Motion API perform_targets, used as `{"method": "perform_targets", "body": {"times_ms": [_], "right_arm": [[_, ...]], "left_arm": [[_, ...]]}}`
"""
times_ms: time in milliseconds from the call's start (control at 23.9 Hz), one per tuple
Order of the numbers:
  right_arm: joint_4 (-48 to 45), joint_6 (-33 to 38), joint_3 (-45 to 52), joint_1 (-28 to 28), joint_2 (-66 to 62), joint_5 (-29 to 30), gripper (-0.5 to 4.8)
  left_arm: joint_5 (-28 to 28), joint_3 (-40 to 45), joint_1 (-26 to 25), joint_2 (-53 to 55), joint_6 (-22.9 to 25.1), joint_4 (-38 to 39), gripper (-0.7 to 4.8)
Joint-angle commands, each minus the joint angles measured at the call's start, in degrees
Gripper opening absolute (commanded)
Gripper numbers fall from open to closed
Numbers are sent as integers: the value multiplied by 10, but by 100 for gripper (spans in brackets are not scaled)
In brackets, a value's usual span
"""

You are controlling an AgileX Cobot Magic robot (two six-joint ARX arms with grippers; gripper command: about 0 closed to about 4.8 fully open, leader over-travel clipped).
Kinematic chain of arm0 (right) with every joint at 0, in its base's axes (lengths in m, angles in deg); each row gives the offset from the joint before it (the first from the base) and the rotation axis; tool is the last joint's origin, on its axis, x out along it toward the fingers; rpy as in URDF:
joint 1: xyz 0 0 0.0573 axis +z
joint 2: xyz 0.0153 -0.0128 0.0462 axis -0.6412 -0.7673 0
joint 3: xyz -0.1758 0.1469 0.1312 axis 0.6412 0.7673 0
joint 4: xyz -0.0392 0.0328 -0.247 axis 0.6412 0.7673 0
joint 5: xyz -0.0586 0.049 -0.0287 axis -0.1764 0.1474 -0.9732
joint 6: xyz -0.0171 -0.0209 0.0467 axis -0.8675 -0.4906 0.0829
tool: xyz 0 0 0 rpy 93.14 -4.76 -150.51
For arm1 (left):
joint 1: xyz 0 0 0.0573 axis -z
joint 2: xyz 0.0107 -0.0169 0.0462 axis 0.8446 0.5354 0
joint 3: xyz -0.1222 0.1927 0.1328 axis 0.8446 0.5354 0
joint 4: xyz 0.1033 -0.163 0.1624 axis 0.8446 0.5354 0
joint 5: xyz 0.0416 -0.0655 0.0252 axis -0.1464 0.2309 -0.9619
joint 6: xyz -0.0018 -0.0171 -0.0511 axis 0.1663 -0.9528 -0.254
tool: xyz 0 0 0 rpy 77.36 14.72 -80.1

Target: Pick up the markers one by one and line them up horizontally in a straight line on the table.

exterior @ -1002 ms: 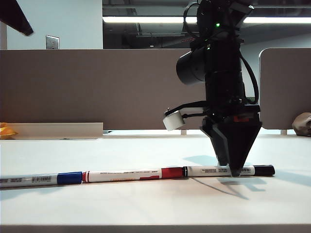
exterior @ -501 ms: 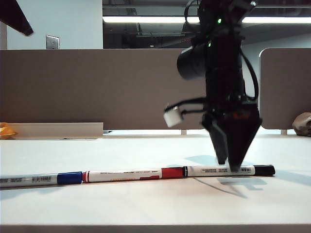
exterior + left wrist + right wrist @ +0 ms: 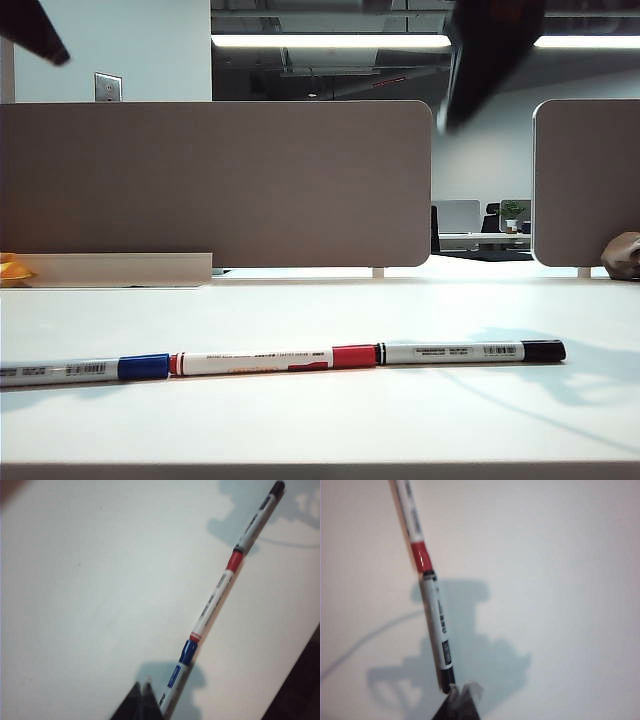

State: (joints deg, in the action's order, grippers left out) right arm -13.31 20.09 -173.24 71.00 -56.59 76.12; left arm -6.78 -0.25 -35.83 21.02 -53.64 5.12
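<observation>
Now the broad white table (image 3: pixel 320 420) carries all three slim white-barrelled markers end to end near its front edge: blue-capped marker (image 3: pixel 75 370) leftmost, red-capped marker (image 3: pixel 275 359) touching it, black-capped marker (image 3: pixel 470 351) rightmost. My right gripper (image 3: pixel 459 695), which a second ago straddled the black marker, has let go and lifted high above it, tips closed together and empty. My left gripper (image 3: pixel 142 700) hangs closed above the blue marker. I judge the row complete.
</observation>
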Motion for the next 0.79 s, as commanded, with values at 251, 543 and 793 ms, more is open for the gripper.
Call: {"method": "perform_targets", "body": {"times_ms": [251,543,793], "right_arm": [[-115,178,0,1,200,133,-6],[-248,290,131,1,355,133,-6],[-429,356,348,0,530,78,-6]], "left_arm": [[10,0,0,-82,-95,-92,-6],[-15,0,0,-207,-169,-155,-6],[-23,28,0,-250,-192,-132,-6]]}}
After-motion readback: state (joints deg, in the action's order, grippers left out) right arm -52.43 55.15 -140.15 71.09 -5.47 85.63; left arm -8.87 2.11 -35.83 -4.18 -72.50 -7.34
